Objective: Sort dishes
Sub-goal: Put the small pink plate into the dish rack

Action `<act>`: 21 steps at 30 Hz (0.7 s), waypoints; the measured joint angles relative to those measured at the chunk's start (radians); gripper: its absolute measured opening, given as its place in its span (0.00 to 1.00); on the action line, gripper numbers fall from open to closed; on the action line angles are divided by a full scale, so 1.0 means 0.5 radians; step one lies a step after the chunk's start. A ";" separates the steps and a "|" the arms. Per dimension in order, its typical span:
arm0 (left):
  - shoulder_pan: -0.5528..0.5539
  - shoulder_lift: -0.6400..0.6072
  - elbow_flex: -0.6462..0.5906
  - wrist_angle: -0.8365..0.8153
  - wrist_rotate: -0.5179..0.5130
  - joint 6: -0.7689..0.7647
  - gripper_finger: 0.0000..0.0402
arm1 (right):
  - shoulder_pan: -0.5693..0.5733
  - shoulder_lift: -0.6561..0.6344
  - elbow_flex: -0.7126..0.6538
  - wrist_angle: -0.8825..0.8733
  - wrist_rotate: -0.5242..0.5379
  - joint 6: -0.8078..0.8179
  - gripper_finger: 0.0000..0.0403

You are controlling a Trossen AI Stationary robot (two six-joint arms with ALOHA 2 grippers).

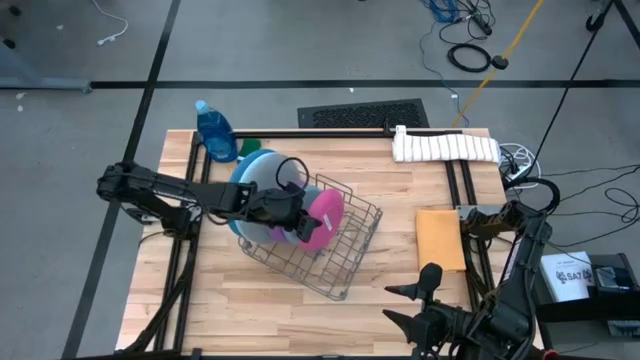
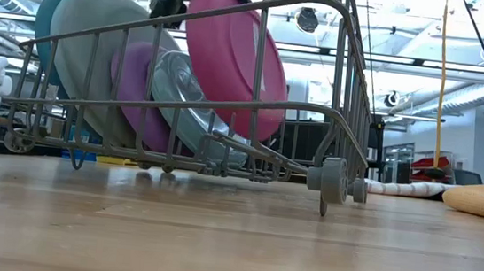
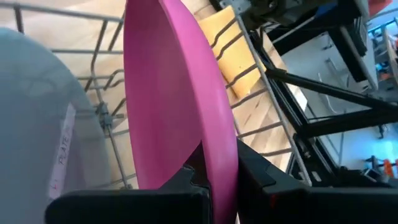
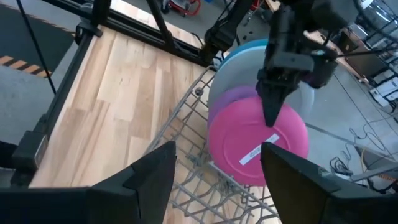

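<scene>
Hard to count the stack from above, because the left arm's wrist covers the middle of the wire rack (image 1: pixel 325 245) and only slivers of some dishes peek out. The low view helps: a teal plate (image 2: pixel 47 19) mostly hidden behind a grey plate (image 2: pixel 91 41), then a purple plate (image 2: pixel 135 90), then a pale blue plate (image 2: pixel 180 89) leaning between the wires, all standing on edge inside the rack. The pink plate (image 2: pixel 232 54) stands nearest the open end of the rack, its top cut off in the low view by the left gripper (image 3: pixel 214 180). That gripper's jaws are pinched tight on the pink plate's rim, one finger on each face, with the plate down among the rack wires. The rack sits near the middle of the surface (image 1: pixel 250 310), skewed to its edges. A blue bottle (image 1: pixel 215 130) stands at the far left corner, a rolled white towel (image 1: pixel 445 147) lies along the far edge, an orange sponge (image 1: pixel 440 238) rests by the right edge. The right gripper (image 4: pixel 217 168) waits over the near right corner, jaws spread wide, holding nothing
</scene>
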 joint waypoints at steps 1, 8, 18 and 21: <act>0.000 0.023 0.000 0.012 0.007 -0.021 0.07 | 0.000 0.000 0.000 0.001 0.001 0.001 0.57; 0.002 0.089 0.000 0.009 0.012 -0.027 0.07 | 0.012 -0.003 0.001 0.010 0.002 0.002 0.57; 0.006 0.050 0.000 0.007 0.010 -0.037 0.07 | 0.031 -0.002 0.001 0.013 -0.002 0.015 0.57; 0.003 0.023 0.001 0.008 0.002 -0.039 0.08 | 0.031 -0.002 0.001 0.013 -0.002 0.016 0.57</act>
